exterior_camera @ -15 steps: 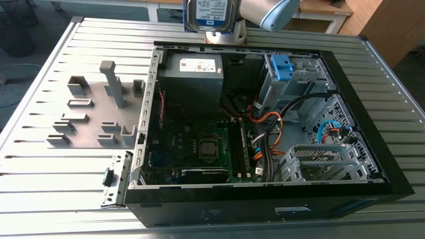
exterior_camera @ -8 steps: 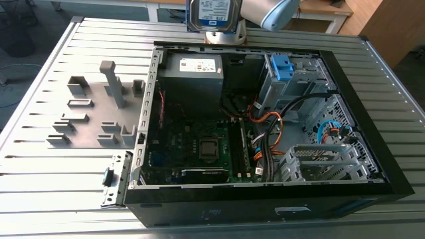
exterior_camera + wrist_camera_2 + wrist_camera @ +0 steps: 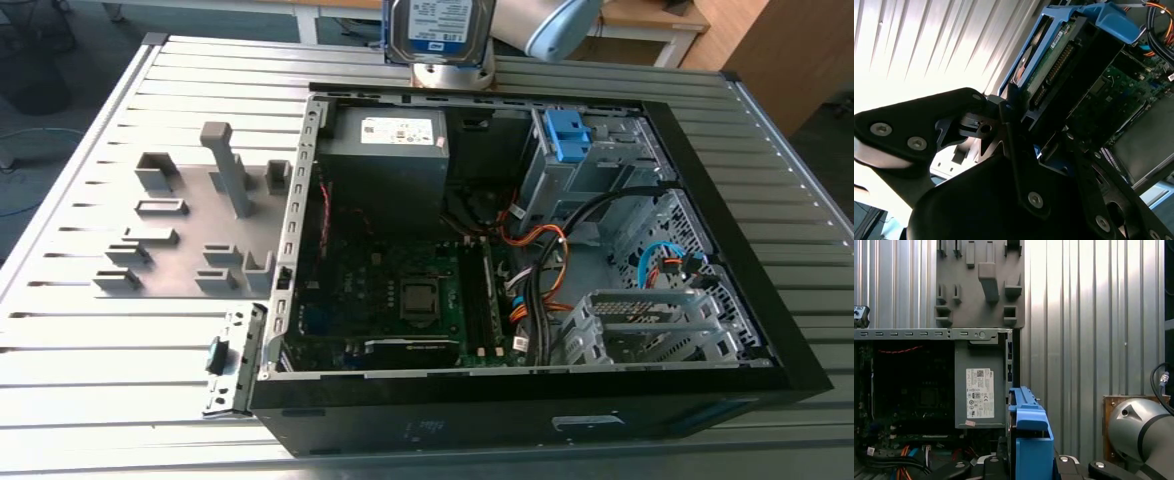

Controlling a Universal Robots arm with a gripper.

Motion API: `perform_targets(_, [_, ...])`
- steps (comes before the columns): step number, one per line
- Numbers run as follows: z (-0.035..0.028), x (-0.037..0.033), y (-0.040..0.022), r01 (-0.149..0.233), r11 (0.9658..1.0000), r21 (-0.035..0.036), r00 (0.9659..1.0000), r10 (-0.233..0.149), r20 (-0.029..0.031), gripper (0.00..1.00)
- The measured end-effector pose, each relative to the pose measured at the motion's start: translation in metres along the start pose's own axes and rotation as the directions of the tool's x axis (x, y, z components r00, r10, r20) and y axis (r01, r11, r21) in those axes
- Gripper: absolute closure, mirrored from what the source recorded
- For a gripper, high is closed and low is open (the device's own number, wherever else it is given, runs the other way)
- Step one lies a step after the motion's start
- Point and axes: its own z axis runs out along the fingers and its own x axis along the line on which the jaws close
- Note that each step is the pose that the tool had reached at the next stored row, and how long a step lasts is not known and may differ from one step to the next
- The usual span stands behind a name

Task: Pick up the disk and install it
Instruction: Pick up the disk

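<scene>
gripper [image 3: 1044,127]: black fingers [image 3: 1014,130] clamped shut on the disk [image 3: 1054,70], one on each flat side; the blue bracket edge sits between them in the first wrist view as well
disk [image 3: 441,25]: held in the air on edge, top centre of the exterior view, white-and-blue label facing that camera; above the far rim of the computer case, not inside it
computer case [image 3: 801,345]: black, lying open side up, takes centre and lower right of the exterior view
power supply [image 3: 387,150]: grey box with white sticker, upper left of the case interior, just below the disk in frame
motherboard [image 3: 400,290]: dark green, lower left of the case interior
drive cage [image 3: 601,160]: bare metal, upper right inside the case, light-blue clip [image 3: 567,135] at its far end
cables [image 3: 547,270]: orange and black bundle, centre right, between motherboard and drive cage
fixture plate [image 3: 187,230]: grey, upright pegs, middle left of frame, just beside the case
table [image 3: 80,350]: slatted metal, under case and plate
arm [image 3: 554,25]: pale joint at top edge, on the exterior view's right of the disk
</scene>
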Motion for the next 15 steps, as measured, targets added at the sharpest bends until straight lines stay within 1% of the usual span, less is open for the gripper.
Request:
perform_targets(7, [0.0001, -0.0002, -0.0098, 0.0, 1.0, -0.0001, 1.0, 0.0, 0.0, 0.64])
perform_targets(15, [0.0003, -0.0004, -0.0246, 0.0, 1.0, -0.0011, 1.0, 0.0, 0.0, 0.64])
